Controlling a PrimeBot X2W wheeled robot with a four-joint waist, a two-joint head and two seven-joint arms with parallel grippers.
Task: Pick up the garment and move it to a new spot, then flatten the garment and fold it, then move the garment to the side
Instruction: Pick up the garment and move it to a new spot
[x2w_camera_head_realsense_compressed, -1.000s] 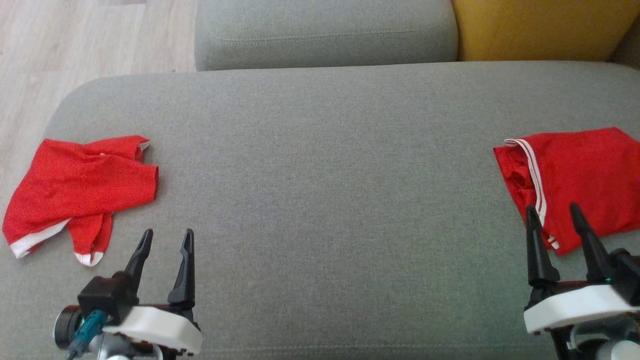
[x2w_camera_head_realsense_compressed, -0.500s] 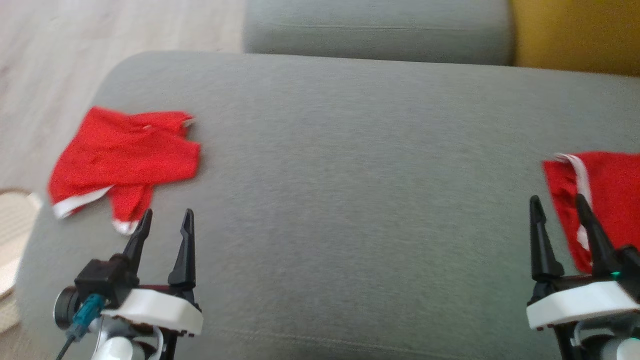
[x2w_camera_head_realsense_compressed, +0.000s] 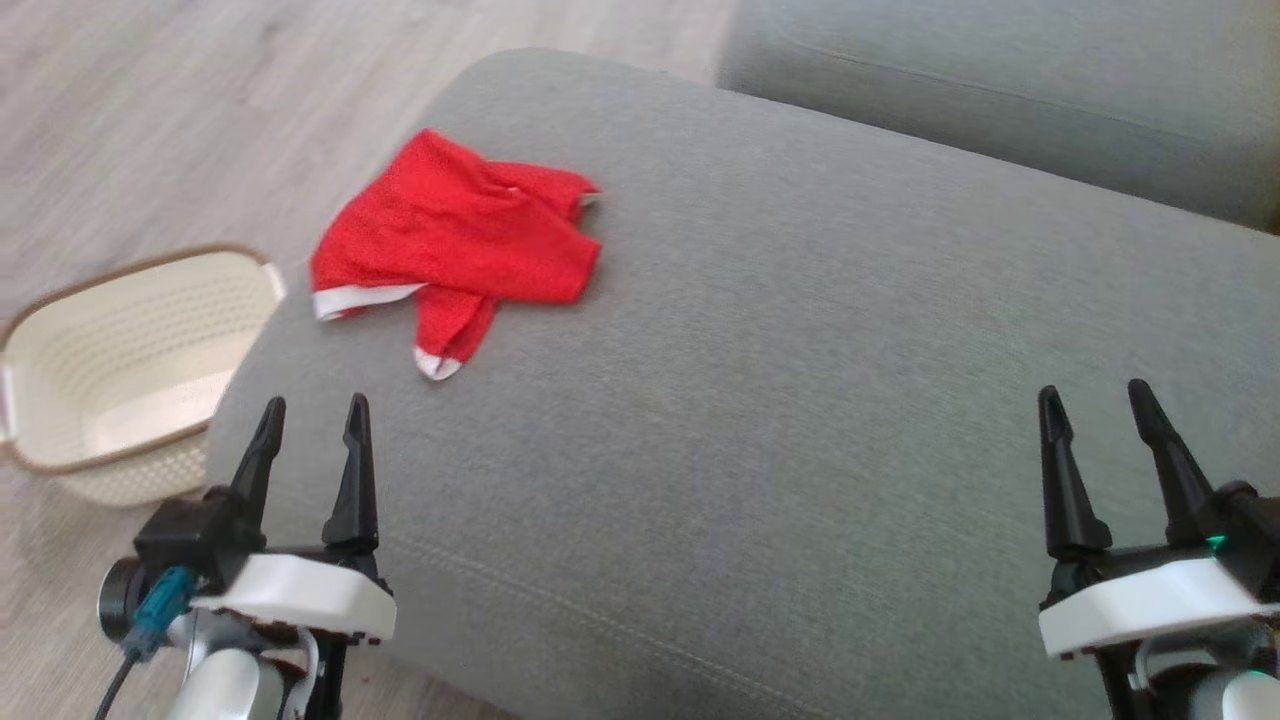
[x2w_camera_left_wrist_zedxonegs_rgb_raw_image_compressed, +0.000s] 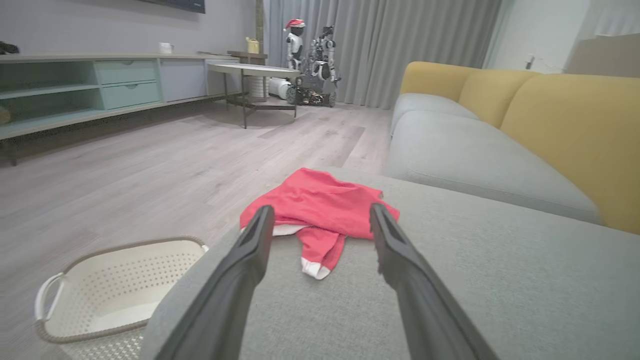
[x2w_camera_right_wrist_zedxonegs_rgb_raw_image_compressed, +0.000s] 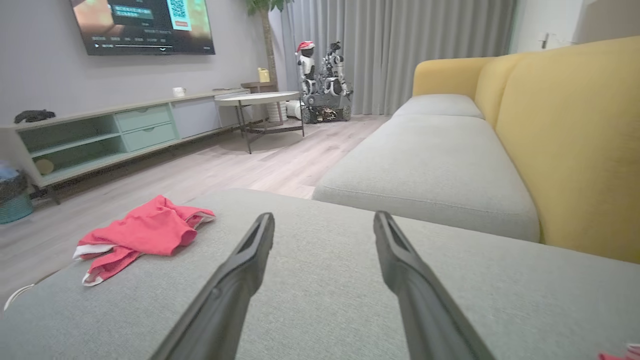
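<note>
One cream basket (x2w_camera_head_realsense_compressed: 120, 340) on floor (x2w_camera_head_realsense_compressed: 150, 100) beside cushion (x2w_camera_head_realsense_compressed: 800, 350), near garment (x2w_camera_head_realsense_compressed: 460, 240) (crumpled).

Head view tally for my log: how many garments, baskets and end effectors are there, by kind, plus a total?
Red garment: 1
Cream basket: 1
End effectors: 2, the left end effector and the right end effector
Total: 4

Grey sofa seat (x2w_camera_head_realsense_compressed: 800, 350) w/ crumpled red garment (x2w_camera_head_realsense_compressed: 460, 240)
</note>
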